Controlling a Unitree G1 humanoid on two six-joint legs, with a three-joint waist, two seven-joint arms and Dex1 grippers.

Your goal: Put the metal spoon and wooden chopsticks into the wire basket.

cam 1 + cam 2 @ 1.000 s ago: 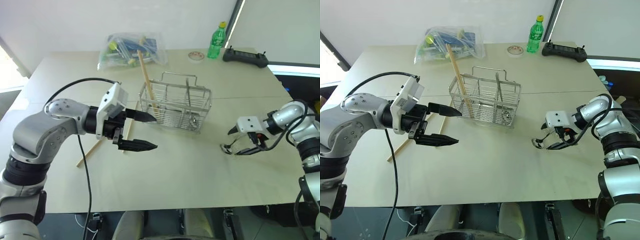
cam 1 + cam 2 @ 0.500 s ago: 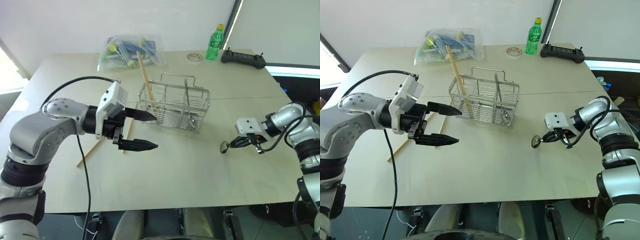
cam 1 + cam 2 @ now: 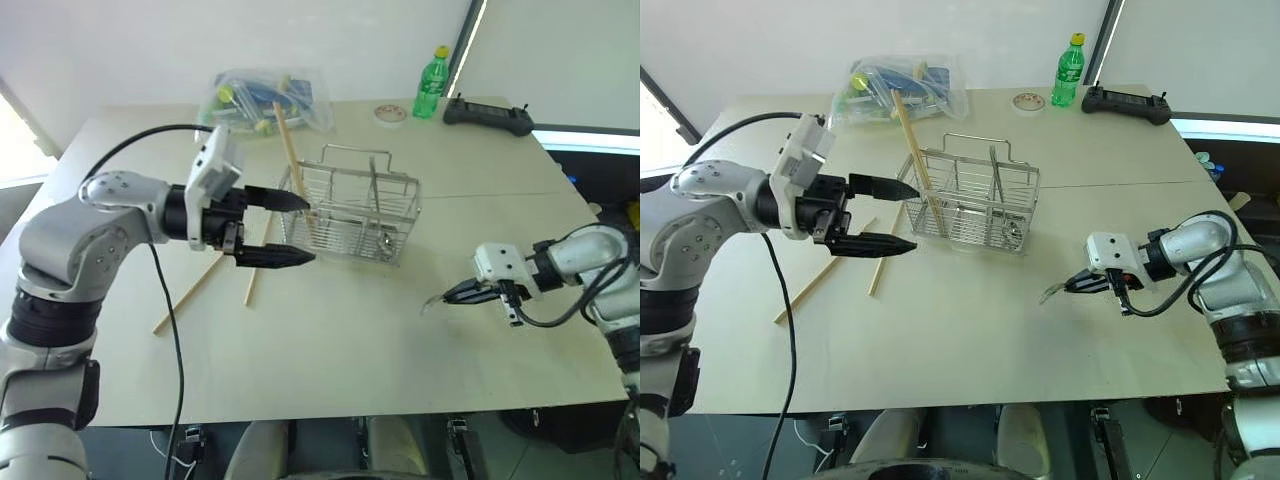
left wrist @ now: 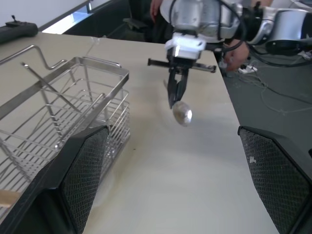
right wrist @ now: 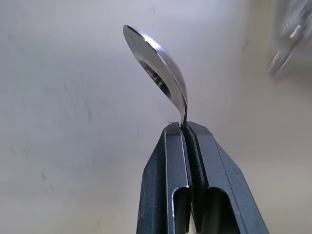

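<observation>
The right claw [image 3: 1072,285] was clamped on the spoon [image 5: 158,68] by its slim handle; the left claw [image 3: 290,228] gaped empty. Light, stiff and slick, the spoon looked liable to swivel.

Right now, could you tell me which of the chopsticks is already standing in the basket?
The chopstick leaning up out of the basket's left end; the other two lie flat on the table.

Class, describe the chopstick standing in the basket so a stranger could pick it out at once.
Find the wire basket mid-table. At its left end one chopstick leans upright, poking well above the rim. The other chopsticks lie flat on the table.
</observation>
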